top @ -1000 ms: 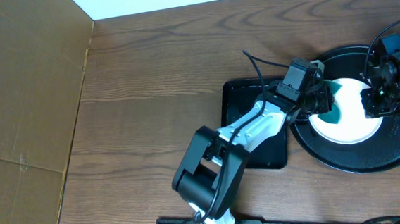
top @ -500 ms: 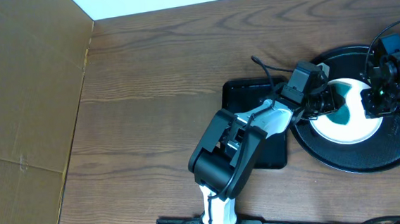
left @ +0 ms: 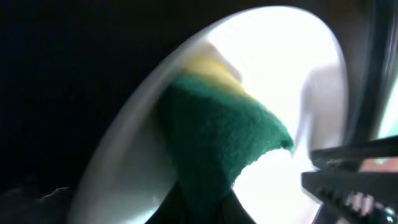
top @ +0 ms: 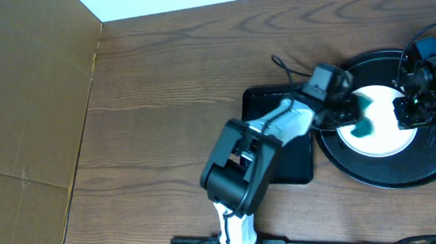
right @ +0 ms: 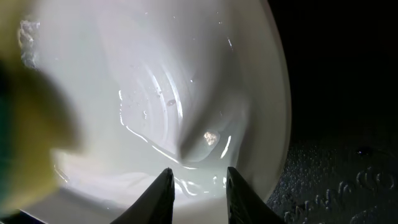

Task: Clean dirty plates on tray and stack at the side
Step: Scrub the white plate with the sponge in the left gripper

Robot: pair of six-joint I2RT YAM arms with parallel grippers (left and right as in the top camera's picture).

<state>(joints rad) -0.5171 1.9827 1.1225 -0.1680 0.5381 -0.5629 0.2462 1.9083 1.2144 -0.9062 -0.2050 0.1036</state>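
Observation:
One white plate lies in the round black tray; I see no other plates. My left gripper is shut on a green and yellow sponge and presses it on the plate's left part. My right gripper is at the plate's right edge. In the right wrist view its fingers close on the plate's rim, with the sponge blurred at the left.
A smaller rectangular black tray lies left of the round tray, under my left arm. Brown cardboard covers the table's left side. The round tray's pebbled floor shows in the right wrist view.
My left gripper has slid the sponge a little right and back left on the plate, and its elbow has shifted. The right arm and plate have stayed still.

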